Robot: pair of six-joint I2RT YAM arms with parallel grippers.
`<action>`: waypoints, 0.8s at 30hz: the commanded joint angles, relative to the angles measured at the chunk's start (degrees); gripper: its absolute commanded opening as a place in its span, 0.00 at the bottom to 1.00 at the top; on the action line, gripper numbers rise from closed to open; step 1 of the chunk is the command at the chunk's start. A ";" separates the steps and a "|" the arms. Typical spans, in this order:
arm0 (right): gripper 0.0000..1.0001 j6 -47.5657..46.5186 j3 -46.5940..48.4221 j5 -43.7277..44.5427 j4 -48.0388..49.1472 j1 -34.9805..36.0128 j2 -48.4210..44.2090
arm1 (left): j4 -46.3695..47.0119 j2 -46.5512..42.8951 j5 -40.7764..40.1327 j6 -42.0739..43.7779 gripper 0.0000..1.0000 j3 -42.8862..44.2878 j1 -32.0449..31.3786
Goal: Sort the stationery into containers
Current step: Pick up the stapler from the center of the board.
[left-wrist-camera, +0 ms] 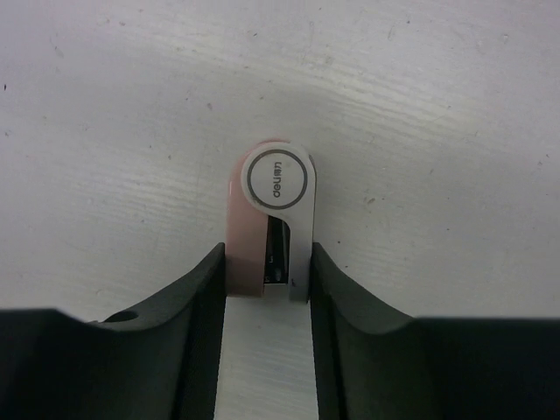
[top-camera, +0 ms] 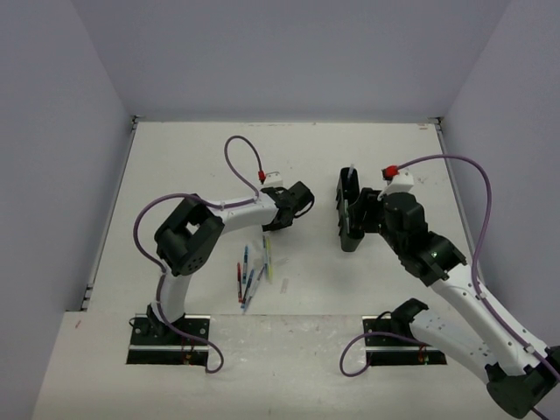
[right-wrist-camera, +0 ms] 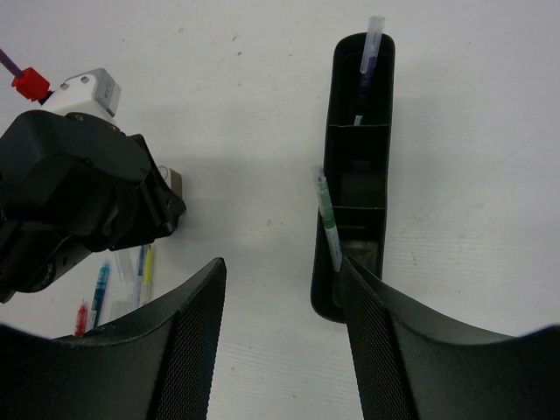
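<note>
A pinkish-white eraser-like piece (left-wrist-camera: pixel 271 210) with a round white face sits between the fingers of my left gripper (left-wrist-camera: pixel 267 276), which is shut on it just over the white table. In the top view my left gripper (top-camera: pixel 300 200) is left of the long black organiser tray (top-camera: pixel 349 214). My right gripper (right-wrist-camera: pixel 282 267) is open and empty, hovering at the tray's near end (right-wrist-camera: pixel 325 302). A green-and-white pen (right-wrist-camera: pixel 328 219) leans on the tray's left wall, by my right finger. A pale pen (right-wrist-camera: pixel 372 48) stands in the far compartment. Several pens (top-camera: pixel 253 271) lie loose left of centre.
The loose pens also show at the lower left of the right wrist view (right-wrist-camera: pixel 122 280), partly hidden behind the left gripper (right-wrist-camera: pixel 87 201). Grey walls close in the table on three sides. Purple cables loop above both arms.
</note>
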 commanded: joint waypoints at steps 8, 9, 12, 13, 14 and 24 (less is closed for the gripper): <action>0.57 0.59 2.76 -11.44 4.14 -0.27 2.33 | 21.19 -7.58 4.92 21.52 0.00 -9.18 0.37; 0.59 1.55 3.82 -13.70 4.16 -0.74 3.14 | 27.03 -12.17 6.74 25.43 0.00 -12.85 0.21; 0.73 5.50 8.56 -23.18 4.50 -3.05 6.73 | 51.40 -26.83 16.74 38.43 0.00 -28.08 0.19; 0.75 6.44 9.70 -25.77 4.85 -3.57 7.57 | 57.44 -30.52 20.65 41.25 0.00 -32.18 0.13; 0.76 7.19 10.43 -27.56 5.41 -3.75 8.29 | 62.29 -33.44 24.02 43.29 0.00 -35.80 0.06; 0.69 9.19 14.66 -35.73 10.63 0.36 19.18 | 82.34 -47.22 41.86 49.34 0.00 -50.03 -0.58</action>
